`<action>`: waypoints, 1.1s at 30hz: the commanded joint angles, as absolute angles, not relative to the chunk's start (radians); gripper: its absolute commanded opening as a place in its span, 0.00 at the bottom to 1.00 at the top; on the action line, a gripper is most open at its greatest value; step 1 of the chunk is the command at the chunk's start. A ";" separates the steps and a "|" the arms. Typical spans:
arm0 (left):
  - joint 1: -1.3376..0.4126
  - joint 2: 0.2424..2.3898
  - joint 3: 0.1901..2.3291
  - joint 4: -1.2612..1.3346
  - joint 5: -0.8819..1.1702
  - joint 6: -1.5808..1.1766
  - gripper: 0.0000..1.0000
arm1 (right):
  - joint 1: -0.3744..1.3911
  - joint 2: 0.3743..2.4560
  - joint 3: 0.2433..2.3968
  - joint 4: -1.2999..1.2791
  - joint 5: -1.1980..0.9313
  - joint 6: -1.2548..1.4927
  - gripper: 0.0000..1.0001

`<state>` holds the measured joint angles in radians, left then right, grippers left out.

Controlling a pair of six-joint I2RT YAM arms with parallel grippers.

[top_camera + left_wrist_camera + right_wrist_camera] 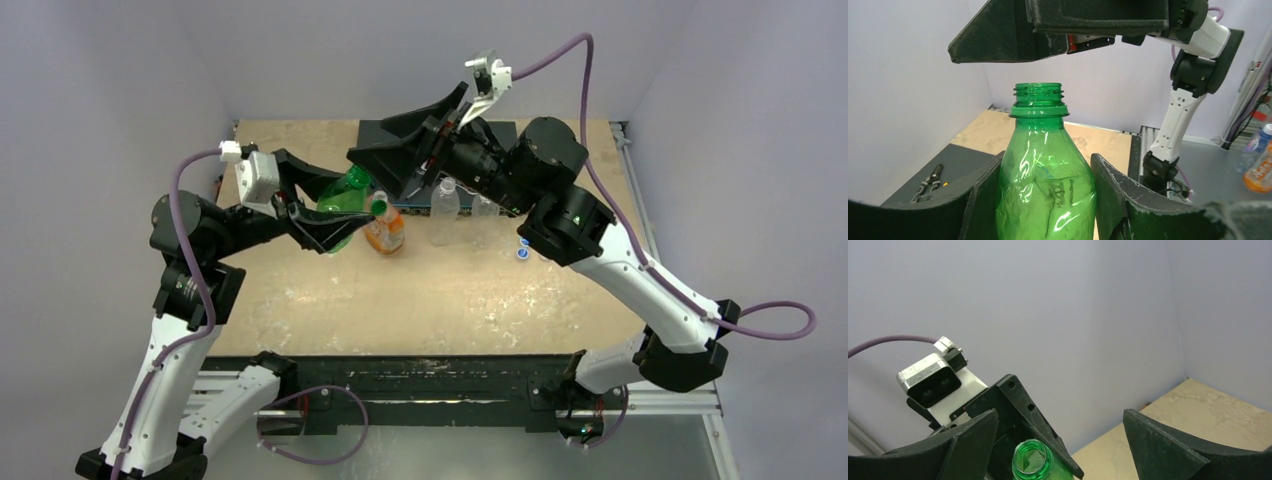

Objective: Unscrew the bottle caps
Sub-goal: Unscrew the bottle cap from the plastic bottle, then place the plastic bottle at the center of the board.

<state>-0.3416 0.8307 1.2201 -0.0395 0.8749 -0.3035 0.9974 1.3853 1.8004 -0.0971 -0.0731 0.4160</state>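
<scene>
Nearest to me on the surface (pixel 400 310), two blue caps (pixel 523 248) lie close together beside the right arm's elbow; they are too small for me to read which face is up. Just beyond, the orange-label bottle (pixel 386 236) stands upright. A green cap (pixel 379 207) shows against its top, and I cannot tell whether it sits on that bottle or is merely in front of it.

My left claw (pixel 1046 156) is clamped around the green bottle (pixel 1045 185), one finger pressed on each side of its body, holding it off the surface. In the left wrist view its threaded neck is bare and open. The bottle's base is cut off below the frame.

To the right, two clear bottles (pixel 447 210) stand side by side. The farther-right one is partly hidden behind the right arm, and I cannot make out whether either has a cap.

My right claw (pixel 1060 412) hangs spread wide above the green bottle's mouth, gripping nothing, apart from the neck.

At the far edge lies a dark mat (pixel 500 130), largely covered by the right arm. A metal tool (pixel 930 182) rests on it, blurred.
</scene>
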 commanded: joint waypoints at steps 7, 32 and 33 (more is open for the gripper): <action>-0.339 0.842 1.239 -0.109 1.010 -0.208 0.00 | 1.008 1.349 1.821 -0.158 -0.003 0.383 0.99; -0.339 0.858 1.189 0.056 0.834 -0.339 0.00 | 1.048 1.376 1.655 0.024 -0.164 0.415 0.31; -0.339 0.861 1.190 0.057 0.831 -0.343 0.00 | 1.049 1.380 1.656 0.022 -0.164 0.418 0.24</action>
